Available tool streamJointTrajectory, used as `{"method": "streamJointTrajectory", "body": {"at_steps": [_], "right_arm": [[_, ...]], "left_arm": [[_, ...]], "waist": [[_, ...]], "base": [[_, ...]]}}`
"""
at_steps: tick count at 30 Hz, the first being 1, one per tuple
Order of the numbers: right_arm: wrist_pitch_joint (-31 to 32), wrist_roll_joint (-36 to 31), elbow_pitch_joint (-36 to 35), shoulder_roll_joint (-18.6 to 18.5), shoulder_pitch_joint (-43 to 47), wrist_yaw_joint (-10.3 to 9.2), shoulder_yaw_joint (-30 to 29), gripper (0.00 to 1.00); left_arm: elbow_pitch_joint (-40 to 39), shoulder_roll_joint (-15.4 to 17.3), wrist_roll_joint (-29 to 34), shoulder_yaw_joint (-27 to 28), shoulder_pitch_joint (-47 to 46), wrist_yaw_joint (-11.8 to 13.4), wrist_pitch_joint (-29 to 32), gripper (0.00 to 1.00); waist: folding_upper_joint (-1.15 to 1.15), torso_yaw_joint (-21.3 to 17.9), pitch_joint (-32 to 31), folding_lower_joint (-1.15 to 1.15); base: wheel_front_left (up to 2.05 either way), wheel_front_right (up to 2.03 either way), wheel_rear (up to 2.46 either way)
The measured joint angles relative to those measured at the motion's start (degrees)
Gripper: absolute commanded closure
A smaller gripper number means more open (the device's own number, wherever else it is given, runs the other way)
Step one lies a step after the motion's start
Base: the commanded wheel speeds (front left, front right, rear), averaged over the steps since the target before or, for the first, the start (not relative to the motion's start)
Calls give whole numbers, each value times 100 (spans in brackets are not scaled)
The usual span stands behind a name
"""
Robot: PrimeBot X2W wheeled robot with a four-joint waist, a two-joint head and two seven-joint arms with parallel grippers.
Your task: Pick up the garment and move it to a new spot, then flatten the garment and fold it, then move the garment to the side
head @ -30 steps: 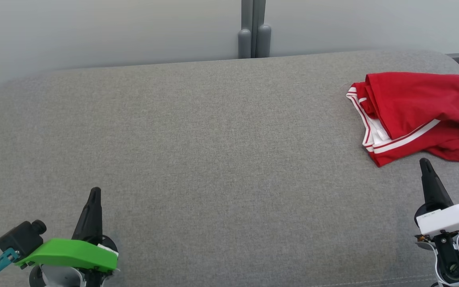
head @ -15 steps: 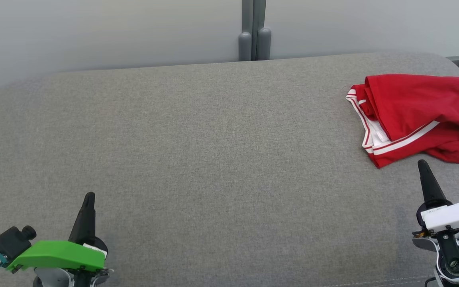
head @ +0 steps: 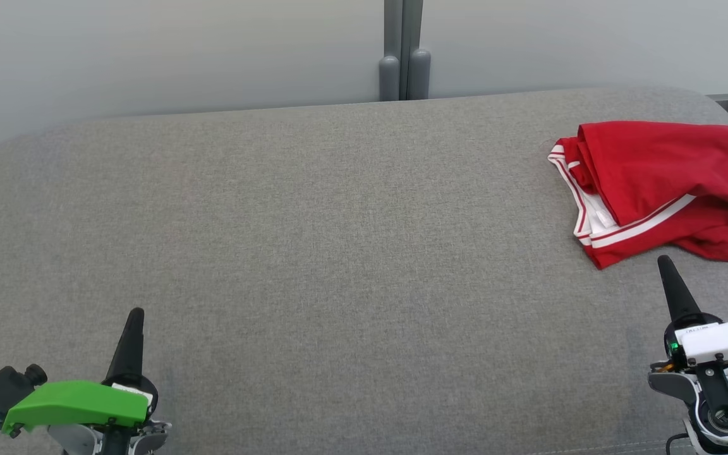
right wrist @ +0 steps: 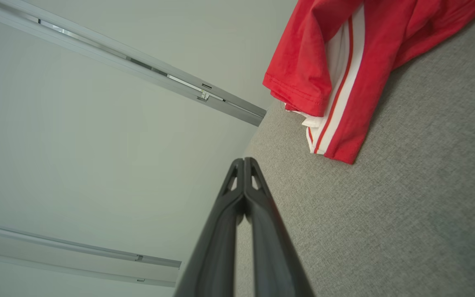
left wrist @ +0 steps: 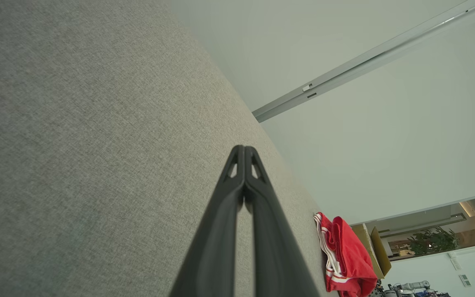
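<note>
A red garment (head: 661,186) with white stripes lies bunched and roughly folded at the far right of the grey cushioned surface (head: 339,253). It also appears in the left wrist view (left wrist: 346,258) and the right wrist view (right wrist: 344,62). My right gripper (head: 664,265) is shut and empty, its tip just in front of the garment's near edge, not touching it. My left gripper (head: 136,316) is shut and empty at the lower left, far from the garment. Both pairs of fingers (left wrist: 243,161) (right wrist: 243,165) are pressed together.
A pale wall with a grey vertical post (head: 404,50) runs behind the surface. The surface's rounded right edge lies just past the garment. In the left wrist view, a cardboard box (left wrist: 371,247) stands beyond the garment.
Both grippers have drawn back toward the bottom of the head view, the left one more. The head view has shifted slightly. The garment lies as before.
</note>
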Motion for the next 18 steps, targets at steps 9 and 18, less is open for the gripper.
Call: {"method": "streamJointTrajectory", "body": {"at_steps": [9, 18], "right_arm": [[159, 498, 163, 146, -79, 110, -158, 100], [287, 939, 300, 247, -186, 225, -278, 100]], "left_arm": [[124, -82, -583, 109, -58, -120, 157, 100], [243, -113, -1050, 224, -77, -256, 289, 100]], "waist": [[0, 3, -36, 0], [0, 6, -67, 0]], "base": [[0, 0, 0], [0, 0, 0]]}}
